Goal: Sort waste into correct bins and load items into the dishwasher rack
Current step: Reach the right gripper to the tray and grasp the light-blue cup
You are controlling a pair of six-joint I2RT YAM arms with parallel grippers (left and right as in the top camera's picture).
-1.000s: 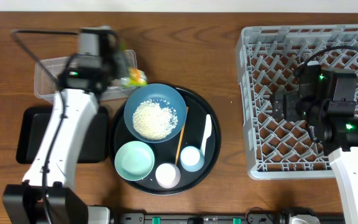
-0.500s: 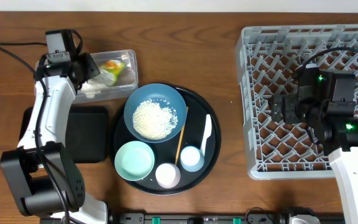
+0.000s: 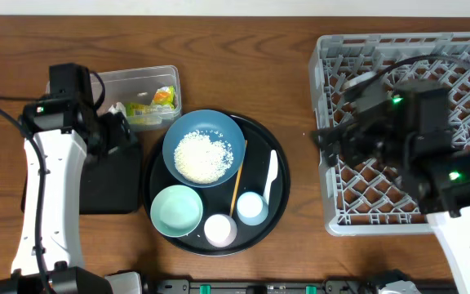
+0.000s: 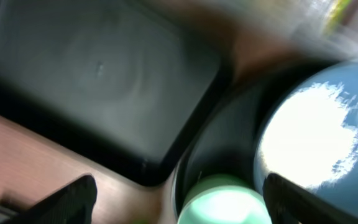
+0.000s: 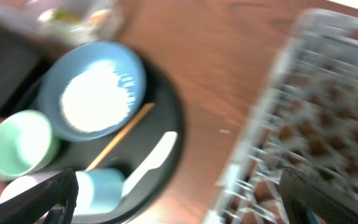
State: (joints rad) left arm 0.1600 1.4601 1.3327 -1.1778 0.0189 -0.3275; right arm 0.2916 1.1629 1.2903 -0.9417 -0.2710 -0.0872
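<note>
Frankly, my left pincer [image 4: 182,190] and right pincer [image 5: 176,180] both gape empty; gripping the blue bowl [image 3: 228,135] by one rim could tip rice [image 3: 198,157] onto the round tray [image 3: 281,192].

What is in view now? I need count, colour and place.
table: 1, brown, under everything
dishwasher rack: 1, light grey, right
clear tub: 1, transparent, upper left
snack wrapper: 1, yellow-green-orange, in tub
white scraps: few, white, in tub
rectangular tray: 1, black, left
round tray: 1, black, centre
big bowl: 1, medium blue, on round tray
rice: 1 heap, white, in big bowl
mint bowl: 1, pale mint, round tray
pink cup: 1, pale pink, round tray
blue cup: 1, light blue, beside pink cup
utensil: 1, white, round tray
wooden stick: 1, light wood, beside utensil
left tool: 1, black, open, left side
right tool: 1, black, open, by rack
</note>
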